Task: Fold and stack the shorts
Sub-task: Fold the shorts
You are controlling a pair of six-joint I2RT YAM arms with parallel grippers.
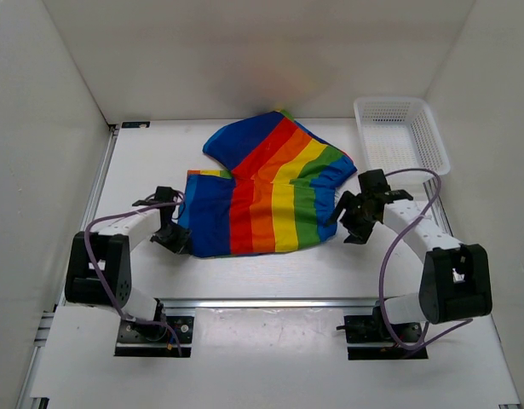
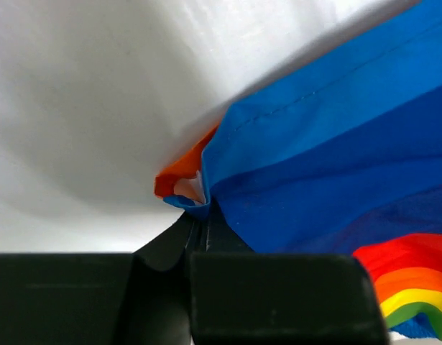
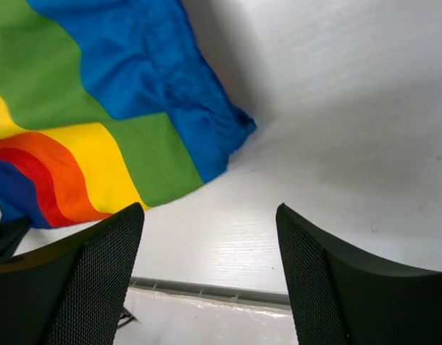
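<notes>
The rainbow-striped shorts lie spread on the white table, one leg folded over toward the back. My left gripper is at the shorts' near left blue corner and is shut on it; in the left wrist view the black jaws pinch the blue and orange hem. My right gripper is open and empty just right of the shorts' green and blue edge, with bare table between its fingers.
A white plastic mesh basket stands at the back right. White walls enclose the table on three sides. A metal rail runs along the near table edge.
</notes>
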